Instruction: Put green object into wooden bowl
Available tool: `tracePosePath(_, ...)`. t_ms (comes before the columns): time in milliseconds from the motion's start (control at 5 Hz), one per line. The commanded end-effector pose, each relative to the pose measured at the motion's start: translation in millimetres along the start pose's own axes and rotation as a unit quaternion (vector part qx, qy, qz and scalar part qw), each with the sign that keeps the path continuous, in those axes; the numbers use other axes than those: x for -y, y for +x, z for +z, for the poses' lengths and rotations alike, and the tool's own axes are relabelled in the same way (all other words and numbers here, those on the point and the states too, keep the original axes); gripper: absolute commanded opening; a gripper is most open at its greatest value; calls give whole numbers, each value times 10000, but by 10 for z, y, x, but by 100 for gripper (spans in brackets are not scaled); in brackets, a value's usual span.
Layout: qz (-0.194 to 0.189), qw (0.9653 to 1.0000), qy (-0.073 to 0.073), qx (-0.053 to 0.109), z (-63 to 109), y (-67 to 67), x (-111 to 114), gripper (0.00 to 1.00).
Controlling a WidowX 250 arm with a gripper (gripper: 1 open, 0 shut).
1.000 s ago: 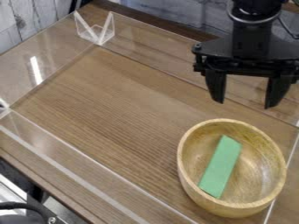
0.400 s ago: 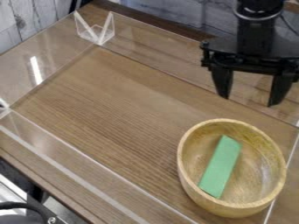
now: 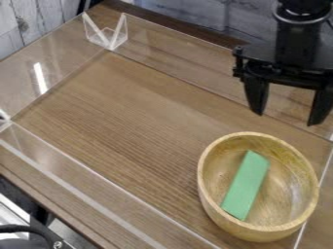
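The green object (image 3: 246, 185), a flat light-green block, lies inside the wooden bowl (image 3: 212, 195) at the lower right, running lengthwise from the bowl's back toward its front. My black gripper (image 3: 289, 108) hangs above and behind the bowl at the upper right. It points down, its two fingers (image 3: 260, 97) are spread wide and it is open, with nothing between them. It stands clear of both bowl and block.
A wood-grain tabletop (image 3: 117, 117) is fenced by low clear acrylic walls (image 3: 53, 165). A small clear bracket (image 3: 104, 32) stands at the back left corner. The table's front edge runs along the lower left.
The gripper has drifted to the right in the picture and turned slightly, staying open. The green block and bowl have not moved.
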State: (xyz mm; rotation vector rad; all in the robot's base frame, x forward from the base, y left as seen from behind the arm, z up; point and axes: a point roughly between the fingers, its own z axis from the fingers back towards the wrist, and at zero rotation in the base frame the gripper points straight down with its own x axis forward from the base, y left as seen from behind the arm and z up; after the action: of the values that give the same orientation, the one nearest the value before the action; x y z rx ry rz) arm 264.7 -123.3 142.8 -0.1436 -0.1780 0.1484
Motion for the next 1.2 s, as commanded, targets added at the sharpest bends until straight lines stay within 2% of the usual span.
tracePosePath(0, 300, 9988, -131, 365, 217, 54, -25, 100)
tracePosePath(200, 398, 9984, -139, 369, 214, 46, -77, 100)
tracePosePath(600, 1042, 9937, 39, 417, 176, 92, 15, 100)
tracePosePath(800, 726, 9968, -3, 330, 64, 71, -25, 100)
tracePosePath(1000, 509, 9984, -63, 256, -40, 79, -122, 100)
